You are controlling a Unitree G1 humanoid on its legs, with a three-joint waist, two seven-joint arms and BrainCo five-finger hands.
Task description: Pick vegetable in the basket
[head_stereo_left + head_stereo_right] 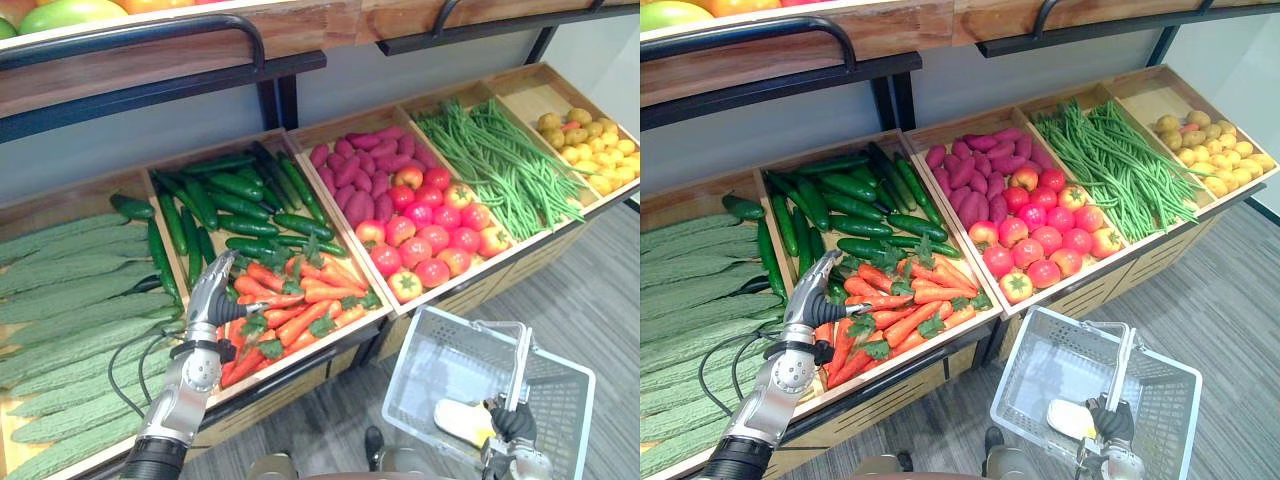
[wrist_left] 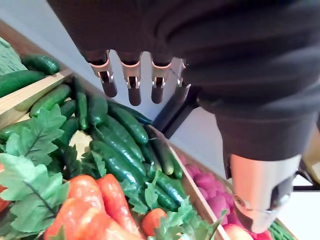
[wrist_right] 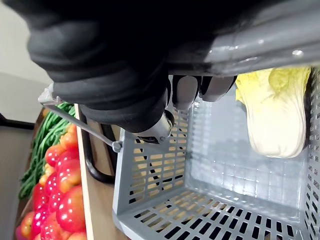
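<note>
Head views:
- Wooden display shelf in slanted compartments. From the robot's left: bitter gourds, cucumbers behind carrots, purple sweet potatoes behind tomatoes, green beans, small yellow fruit
- Left hand is over the near left corner of the carrot section, fingertips pointing up the shelf toward the cucumbers. Cannot tell from here whether it touches the carrots
- Grey plastic basket hangs in front of the shelf, below the tomato compartment, over grey floor
- Right hand is at the basket's near edge, at the lower end of the handle
- One pale cabbage lies inside the basket, just beside that hand

Left wrist view:
- Fingers straight and spread in a row, thumb well apart from them. Nothing between them; the hand is empty
- Carrots with green leafy tops lie below the hand, cucumbers past the fingertips

Right wrist view:
- Dark-tipped fingers are curled round the grey handle bar; the hand grips the handle
- Cabbage rests against the basket wall, pale body with yellow-green leaf end
- Tomatoes and green beans show past the basket's rim
</note>
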